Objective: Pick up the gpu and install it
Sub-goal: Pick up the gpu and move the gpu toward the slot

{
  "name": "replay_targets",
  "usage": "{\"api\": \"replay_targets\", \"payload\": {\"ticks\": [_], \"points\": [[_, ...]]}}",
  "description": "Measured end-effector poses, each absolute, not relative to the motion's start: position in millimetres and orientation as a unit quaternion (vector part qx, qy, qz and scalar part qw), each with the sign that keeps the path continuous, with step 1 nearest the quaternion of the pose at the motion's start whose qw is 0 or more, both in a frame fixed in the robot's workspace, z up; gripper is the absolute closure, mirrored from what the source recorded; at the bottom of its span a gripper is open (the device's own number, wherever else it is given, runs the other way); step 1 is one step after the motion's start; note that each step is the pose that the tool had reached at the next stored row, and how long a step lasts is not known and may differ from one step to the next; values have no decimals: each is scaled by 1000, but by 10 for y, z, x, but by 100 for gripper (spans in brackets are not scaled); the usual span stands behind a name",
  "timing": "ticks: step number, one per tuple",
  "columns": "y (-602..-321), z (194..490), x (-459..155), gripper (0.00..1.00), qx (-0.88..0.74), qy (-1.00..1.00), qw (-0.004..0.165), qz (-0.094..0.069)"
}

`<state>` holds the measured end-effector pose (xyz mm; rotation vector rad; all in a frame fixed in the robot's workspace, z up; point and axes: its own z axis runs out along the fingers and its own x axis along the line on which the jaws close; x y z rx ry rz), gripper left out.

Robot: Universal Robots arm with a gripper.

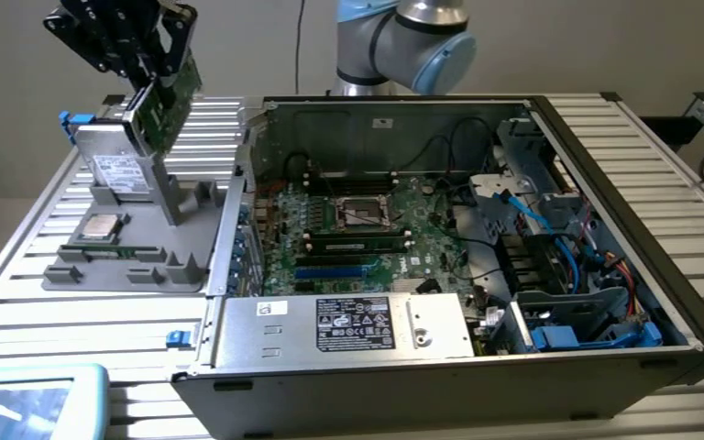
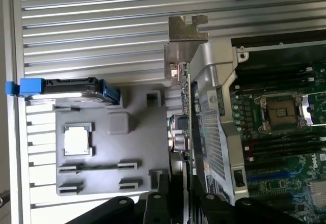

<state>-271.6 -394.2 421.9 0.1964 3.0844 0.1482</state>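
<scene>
Table (image 1: 34, 302): we see a slatted metal top under the computer case (image 1: 450, 394), running out past it on every side.
Computer case: it lies on its side with the panel off, so we look straight into it; we place everything else by it.
Arm (image 1: 407, 41): its grey and blue joint rises just behind the case's far wall.
Motherboard (image 1: 352, 247): it sits flat on the case floor, towards the exterior view's left, with its central socket bare.
Power supply (image 1: 352, 325): a silver box with a black label, inside the case against its near wall.
Tray (image 1: 132, 261): a grey moulded holder just clear of the case's outer wall on the exterior view's left.
Graphics card (image 1: 162, 105): outside the case on that same side, it hangs tilted in the air above the tray, green board and silver bracket (image 2: 186, 35) showing.
Gripper (image 1: 144, 78): we see its black fingers (image 2: 163, 193) clamped narrowly on the card's edge, carrying it.
Drive (image 1: 120, 170): silver with a white label and blue tabs, at the tray end farther from the case's near wall.
Processor chip (image 1: 104, 226): small and square, in a tray pocket well apart from the case.
</scene>
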Motion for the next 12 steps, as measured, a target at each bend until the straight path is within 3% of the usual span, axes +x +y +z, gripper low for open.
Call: {"api": "replay_targets", "payload": {"ticks": [12], "points": [[-3946, 4402, -2251, 73, 64, 997, 14, 47]]}}
